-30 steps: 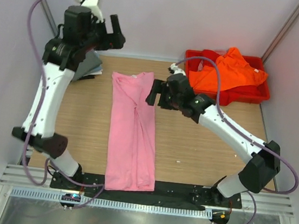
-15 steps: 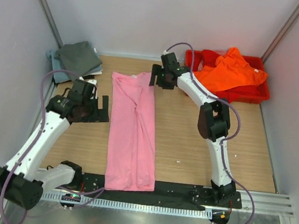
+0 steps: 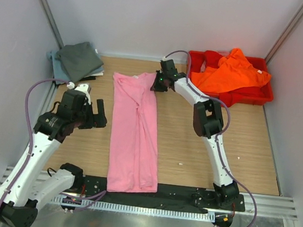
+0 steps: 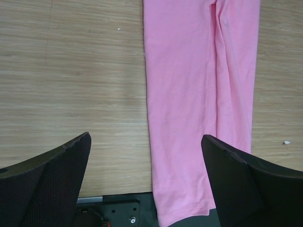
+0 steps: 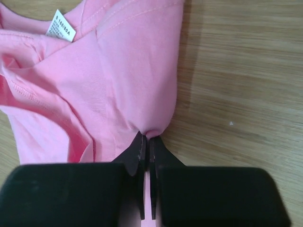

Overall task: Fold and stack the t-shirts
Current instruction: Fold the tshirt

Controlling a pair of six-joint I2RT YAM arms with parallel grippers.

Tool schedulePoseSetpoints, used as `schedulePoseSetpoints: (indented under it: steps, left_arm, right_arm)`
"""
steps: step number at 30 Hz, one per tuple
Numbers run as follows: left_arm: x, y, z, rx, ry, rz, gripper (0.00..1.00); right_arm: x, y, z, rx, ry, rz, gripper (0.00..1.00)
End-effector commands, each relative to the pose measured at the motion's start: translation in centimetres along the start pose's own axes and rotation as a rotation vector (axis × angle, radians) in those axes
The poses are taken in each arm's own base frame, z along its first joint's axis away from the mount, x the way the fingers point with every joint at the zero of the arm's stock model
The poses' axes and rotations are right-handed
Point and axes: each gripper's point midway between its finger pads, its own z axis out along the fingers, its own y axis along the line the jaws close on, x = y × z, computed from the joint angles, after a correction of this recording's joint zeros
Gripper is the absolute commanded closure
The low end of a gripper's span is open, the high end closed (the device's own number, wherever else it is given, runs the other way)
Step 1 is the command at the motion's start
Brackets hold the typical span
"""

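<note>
A light pink t-shirt (image 3: 134,131) lies folded into a long strip down the middle of the table. My right gripper (image 3: 156,82) is at its far right corner, shut on a pinch of the pink edge (image 5: 158,127). The neck label (image 5: 61,26) shows beyond it. My left gripper (image 3: 93,118) hovers open to the left of the strip. Its fingers (image 4: 57,175) are both high over the bare table. An orange t-shirt (image 3: 231,68) is heaped in the tray. A dark grey t-shirt (image 3: 80,59) rests folded on a pale blue-grey one (image 3: 53,57) at the back left.
The red plastic tray (image 3: 264,95) stands at the back right corner. A black base plate (image 3: 180,194) runs along the near edge under the pink shirt's hem. Walls close in on the left, right and back.
My right gripper reached the pink shirt's far right corner and shut on it. My left arm swung down from the back left to the strip's left side, staying open.
</note>
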Motion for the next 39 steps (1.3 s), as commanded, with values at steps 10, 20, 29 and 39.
schedulePoseSetpoints:
  steps: [10, 20, 29, 39]
  left_arm:
    - [-1.8, 0.6, -0.5, -0.035, -0.106, -0.038, 0.0]
    - [-1.7, 1.2, -0.1, -0.073, -0.093, -0.046, 0.0]
    - [-2.0, 1.9, -0.7, -0.109, -0.126, -0.069, 0.0]
    - [-2.4, 1.8, -1.7, -0.077, -0.177, -0.074, 0.0]
  right_arm:
    - [-7.6, -6.3, 1.7, 0.029, -0.186, 0.077, 0.99]
    - [-12.8, -3.1, -3.9, -0.05, -0.29, -0.027, 0.19]
    - [-3.9, 0.4, -20.0, 0.092, -0.28, 0.008, 0.19]
    - [17.7, 4.5, -27.4, 0.089, -0.091, 0.093, 0.4]
